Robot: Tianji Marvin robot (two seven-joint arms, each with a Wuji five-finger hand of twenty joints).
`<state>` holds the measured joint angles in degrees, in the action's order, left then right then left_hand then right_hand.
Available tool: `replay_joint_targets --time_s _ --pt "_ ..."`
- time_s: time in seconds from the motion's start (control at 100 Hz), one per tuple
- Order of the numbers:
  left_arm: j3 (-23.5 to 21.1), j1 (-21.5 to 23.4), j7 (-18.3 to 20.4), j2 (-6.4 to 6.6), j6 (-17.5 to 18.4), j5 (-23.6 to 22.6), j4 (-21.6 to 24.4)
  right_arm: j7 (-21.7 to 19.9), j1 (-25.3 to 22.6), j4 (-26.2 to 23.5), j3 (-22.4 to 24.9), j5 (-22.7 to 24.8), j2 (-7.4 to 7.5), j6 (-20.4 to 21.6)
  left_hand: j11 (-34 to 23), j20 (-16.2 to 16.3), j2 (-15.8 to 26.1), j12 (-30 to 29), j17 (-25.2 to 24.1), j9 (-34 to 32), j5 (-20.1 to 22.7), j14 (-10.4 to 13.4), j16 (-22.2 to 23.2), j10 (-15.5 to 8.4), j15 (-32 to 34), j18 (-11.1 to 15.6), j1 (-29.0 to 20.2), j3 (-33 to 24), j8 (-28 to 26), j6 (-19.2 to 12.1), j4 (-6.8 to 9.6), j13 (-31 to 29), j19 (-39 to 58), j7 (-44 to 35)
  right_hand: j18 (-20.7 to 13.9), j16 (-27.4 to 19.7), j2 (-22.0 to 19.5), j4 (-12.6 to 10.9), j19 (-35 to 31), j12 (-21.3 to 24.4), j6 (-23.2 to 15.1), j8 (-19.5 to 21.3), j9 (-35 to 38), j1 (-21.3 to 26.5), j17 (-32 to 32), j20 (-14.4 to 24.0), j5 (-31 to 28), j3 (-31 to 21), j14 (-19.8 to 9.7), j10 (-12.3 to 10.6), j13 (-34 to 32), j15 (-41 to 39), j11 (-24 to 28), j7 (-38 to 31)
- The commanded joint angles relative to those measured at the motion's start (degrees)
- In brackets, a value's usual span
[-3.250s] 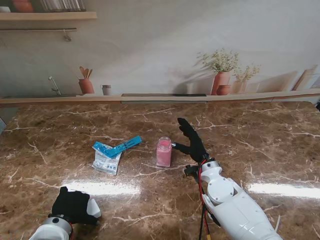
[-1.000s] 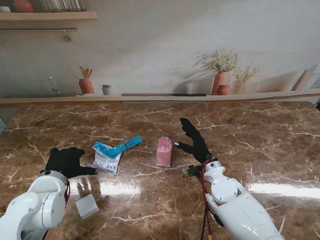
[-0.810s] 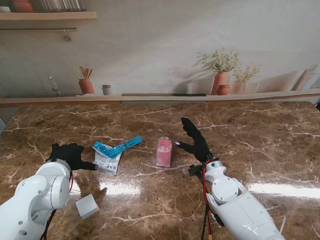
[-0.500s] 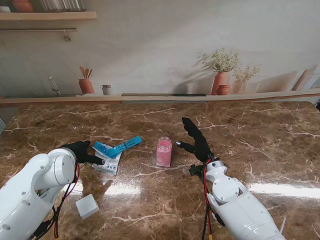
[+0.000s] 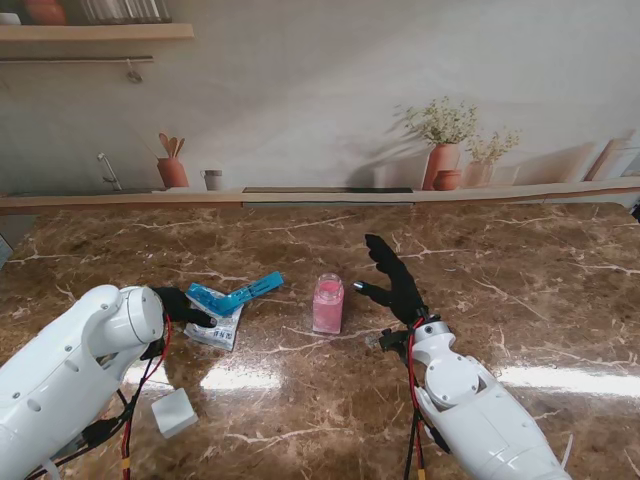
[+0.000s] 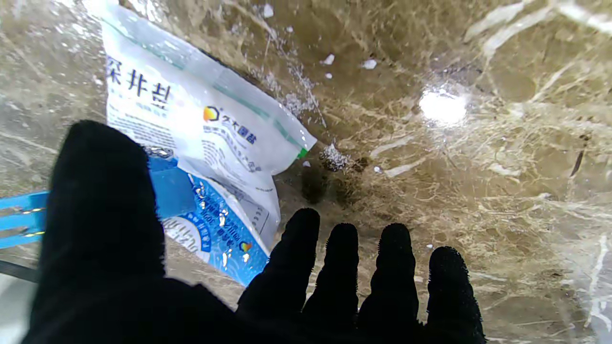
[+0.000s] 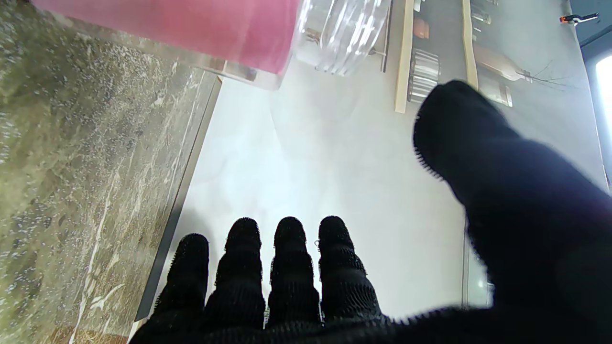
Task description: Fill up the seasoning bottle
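Note:
The seasoning bottle (image 5: 328, 304), clear with pink contents and no lid on, stands upright mid-table; in the right wrist view the seasoning bottle (image 7: 201, 24) is close to the fingers. My right hand (image 5: 393, 280) is open just right of it, fingers spread, not touching. A white and blue salt packet (image 5: 217, 318) lies flat to the bottle's left. My left hand (image 5: 182, 305) is open at the packet's left edge, partly hidden by the forearm. In the left wrist view the thumb (image 6: 105, 200) hovers over the salt packet (image 6: 201, 124), with my left hand (image 6: 248, 301) holding nothing.
A small white square cap (image 5: 173, 412) lies on the marble table (image 5: 520, 290) near its front edge, beside my left forearm. A wall with a painted shelf and pots runs along the far edge. White grains are scattered on the table by the packet.
My left arm has swung away from the table's front edge to the salt packet, leaving the white cap on the table. The right hand has stayed beside the bottle.

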<state>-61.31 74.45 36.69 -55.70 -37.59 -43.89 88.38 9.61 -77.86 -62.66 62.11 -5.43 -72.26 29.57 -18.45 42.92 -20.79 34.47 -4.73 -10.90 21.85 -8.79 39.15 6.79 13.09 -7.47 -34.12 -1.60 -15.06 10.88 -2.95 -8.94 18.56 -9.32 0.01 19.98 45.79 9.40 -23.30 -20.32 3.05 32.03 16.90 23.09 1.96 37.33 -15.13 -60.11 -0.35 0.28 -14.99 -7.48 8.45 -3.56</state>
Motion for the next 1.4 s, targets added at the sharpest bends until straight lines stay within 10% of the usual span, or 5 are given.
replay_joint_targets --time_s 0.0,0.88,1.06,1.15,1.39 --pt "0.94 -0.05 -1.53 -0.33 -1.14 0.44 -1.44 -0.49 -0.54 -0.24 0.17 -0.11 0.01 0.02 1.43 0.88 -1.33 -0.22 -0.41 0.98 -0.2 -1.09 -0.14 -0.48 -1.26 -0.53 -0.06 2.42 -0.71 0.15 1.13 1.49 -1.05 -0.42 -0.49 -0.66 -0.52 -1.82 -0.78 0.5 -2.18 -0.76 0.78 0.26 -0.13 0.43 -0.68 0.55 -1.55 -0.93 -0.6 -0.17 -0.71 -0.11" --pt "19.72 -9.81 -17.97 -4.75 -12.58 14.61 -12.6 -0.62 -0.69 -0.58 0.32 -2.42 -0.36 -0.76 2.08 3.0 -4.51 -0.15 -1.09 1.42 -10.85 -0.87 0.72 -0.33 0.48 -0.06 -4.18 0.1 -25.57 -3.83 1.16 2.74 -1.27 -27.57 0.97 -0.13 -2.22 -2.13 -1.81 -0.15 -2.84 -1.19 6.12 0.43 -1.77 0.93 -3.01 0.02 -1.41 -1.86 -4.42 -1.1 0.5 -1.44" --pt "20.05 -9.47 -16.09 -3.89 -13.32 15.56 -9.76 -0.58 -1.01 -1.15 0.58 -2.75 -0.34 -1.15 6.99 4.23 -5.45 -3.34 -1.26 2.31 -11.2 -0.87 -0.87 -0.55 -1.12 -0.25 -3.32 -2.47 -11.43 -0.42 0.87 4.91 -5.99 -11.52 1.01 -0.08 -2.35 -2.21 -1.81 -0.17 -2.87 -1.39 6.33 0.57 -1.77 0.91 -3.22 0.13 -1.37 -1.85 -4.51 -1.03 0.41 -1.62" --pt "21.24 -9.95 -14.18 -2.92 -14.26 15.99 -7.89 -0.33 -1.1 -1.32 0.69 -2.38 -0.31 -1.37 13.44 -1.9 -3.53 -4.48 -0.2 4.59 -14.34 -0.79 -2.45 -0.62 -4.37 0.08 -2.76 -1.94 -2.83 0.68 1.22 7.31 -9.89 2.25 0.94 -0.08 -2.44 -2.24 -1.81 -0.16 -2.8 -1.51 6.07 0.65 -1.74 0.91 -3.03 0.16 -1.4 -1.8 -4.29 -0.92 0.28 -1.59" --pt "24.35 -10.63 -14.7 -2.53 -16.58 15.37 -6.59 -0.15 -1.33 -1.78 0.74 -1.83 -0.2 -1.37 14.3 -3.05 -2.52 -1.46 -0.45 4.96 -15.28 -0.58 -0.48 -0.94 -4.47 0.45 -3.21 -0.35 -13.92 -0.85 1.64 7.32 -8.25 5.17 1.01 -0.04 -3.31 -2.33 -1.89 -0.23 -2.92 -1.71 6.31 0.37 -1.86 0.93 -3.06 0.08 -1.48 -1.87 -4.42 -0.94 0.34 -1.74"
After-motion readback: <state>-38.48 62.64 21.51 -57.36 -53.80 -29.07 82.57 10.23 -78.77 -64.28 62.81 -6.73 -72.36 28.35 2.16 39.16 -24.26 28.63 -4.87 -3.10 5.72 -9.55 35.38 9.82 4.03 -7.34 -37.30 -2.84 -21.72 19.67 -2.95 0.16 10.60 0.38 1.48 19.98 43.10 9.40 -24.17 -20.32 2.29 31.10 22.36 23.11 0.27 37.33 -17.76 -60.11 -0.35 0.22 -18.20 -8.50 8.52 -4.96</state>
